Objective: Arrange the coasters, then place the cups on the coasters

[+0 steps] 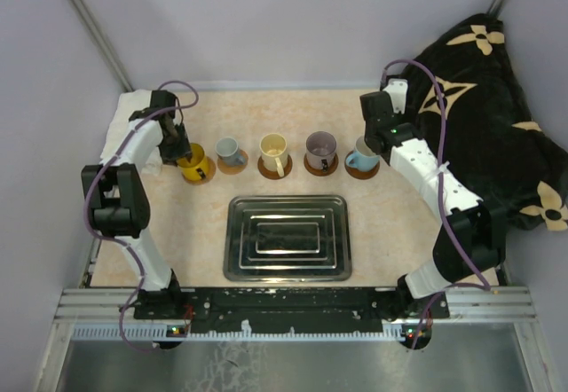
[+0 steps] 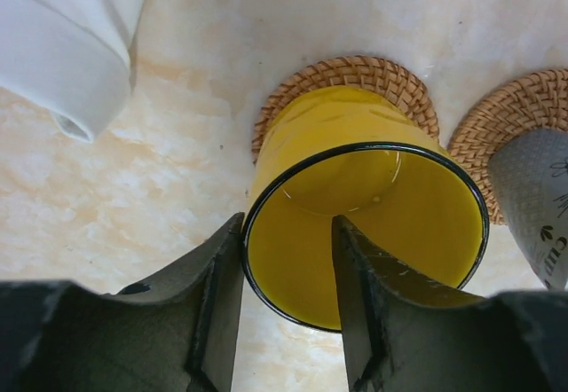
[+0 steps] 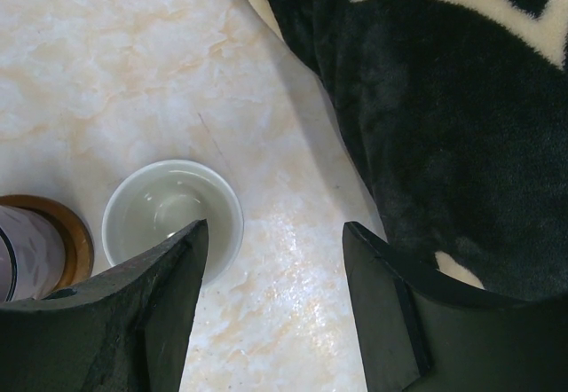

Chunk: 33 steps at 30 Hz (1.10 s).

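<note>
Glossy enamelled yellow cup (image 2: 355, 144) on woven coaster (image 2: 355, 68) (rattan-like).

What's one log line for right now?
left gripper: open, straddling yellow cup rim | right gripper: open above light blue cup | cups: all on coasters

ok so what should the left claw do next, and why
Probably close the left claw on the rim of the yellow cup. The cup sits on its woven coaster, and the jaws stand apart astride the rim, one finger inside, one outside, so nothing is pinched. A sideways pull would likely tip it or knock the grey-white cup beside it.
</note>
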Motion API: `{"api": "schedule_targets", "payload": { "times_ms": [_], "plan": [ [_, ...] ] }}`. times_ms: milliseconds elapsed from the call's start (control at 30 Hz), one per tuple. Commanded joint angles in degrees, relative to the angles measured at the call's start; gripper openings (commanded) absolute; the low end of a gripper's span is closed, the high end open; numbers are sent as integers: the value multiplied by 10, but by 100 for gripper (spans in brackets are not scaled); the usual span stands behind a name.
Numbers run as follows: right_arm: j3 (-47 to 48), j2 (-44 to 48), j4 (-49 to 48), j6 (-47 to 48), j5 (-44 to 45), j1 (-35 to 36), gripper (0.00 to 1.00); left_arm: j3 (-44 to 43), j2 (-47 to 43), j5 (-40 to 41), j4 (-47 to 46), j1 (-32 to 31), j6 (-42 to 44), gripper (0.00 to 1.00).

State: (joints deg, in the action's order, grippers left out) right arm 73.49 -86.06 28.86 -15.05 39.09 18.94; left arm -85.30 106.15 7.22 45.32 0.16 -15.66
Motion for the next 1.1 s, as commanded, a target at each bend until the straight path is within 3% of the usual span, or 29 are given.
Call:
{"api": "schedule_targets", "payload": {
  "times_ms": [0,167,567,833,1067],
  "plan": [
    [9,2,-10,-9,11,-3,63,-14,12,-37,-5,3,-9,44],
    [8,1,-10,-10,11,-3,63,-15,9,-51,-30,1,-19,28],
    [-4,5,-9,-12,10,-3,64,-15,-5,21,-12,-1,-16,30],
    [-5,1,-15,-13,6,-4,64,-12,-17,37,-12,-1,-16,15],
    [-9,2,-15,-15,5,-3,64,-11,-25,50,11,-1,-11,12]
  ]
}}
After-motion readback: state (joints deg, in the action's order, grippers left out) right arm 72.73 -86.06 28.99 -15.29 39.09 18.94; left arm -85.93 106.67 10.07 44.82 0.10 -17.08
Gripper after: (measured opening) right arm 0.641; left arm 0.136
